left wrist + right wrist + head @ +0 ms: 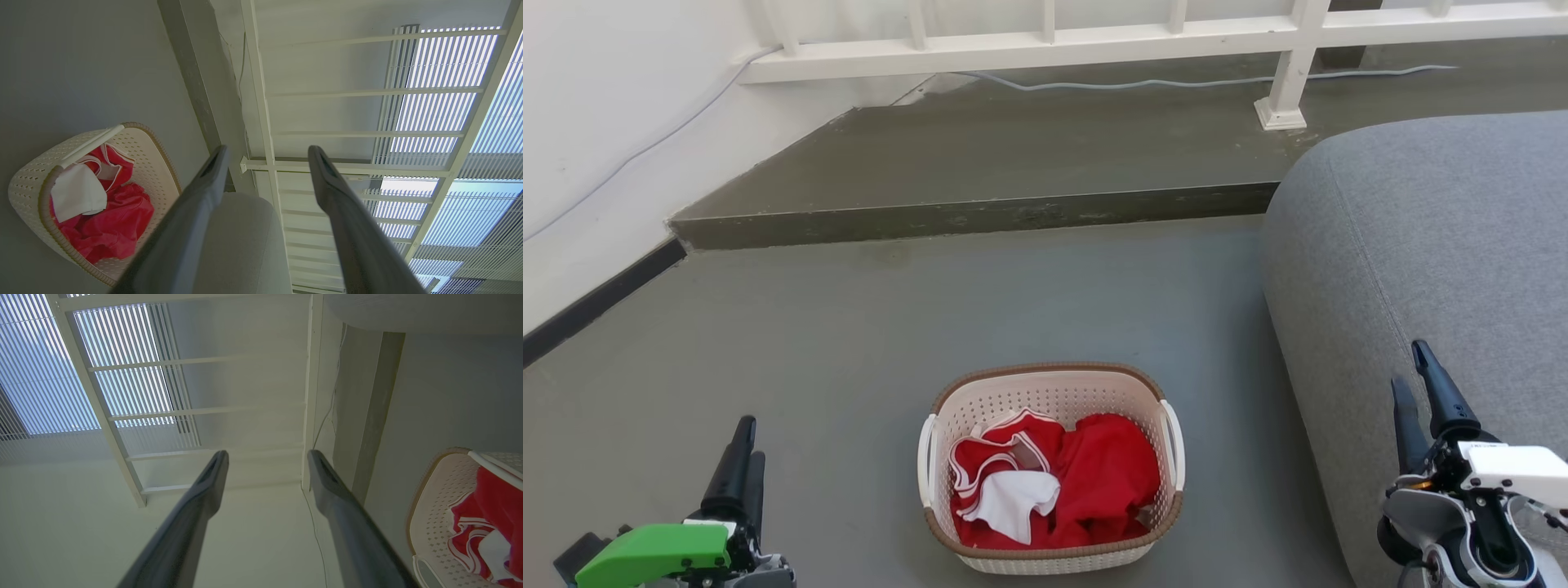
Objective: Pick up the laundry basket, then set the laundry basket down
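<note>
The grey floor (849, 343) is the biggest thing, and the laundry basket (1049, 371) stands on it. All the places here are told from the basket.

A big grey sofa (1421, 245) is to the right of the basket, near it but not touching. Behind the basket the floor goes up one low step (980, 163). A white railing (1045, 49) stands on that step, farther back. A thin grey cable (1176, 82) lies along the step under the railing.

The basket is cream with lots of little holes and a brown rim. It stands upright. It has a white handle on each short side. Nothing is holding it.

The left gripper (747, 441) is to the left of the basket, well apart from it. Its two dark fingers point up and away. Its jaws are spread apart with nothing between them. The right gripper (1410, 367) is to the right of the basket, in front of the sofa. Its jaws are spread apart too and hold nothing.

Inside the basket lie red clothes (1107, 474) with white edges, and a white piece (1013, 498) lies on top of them.
</note>
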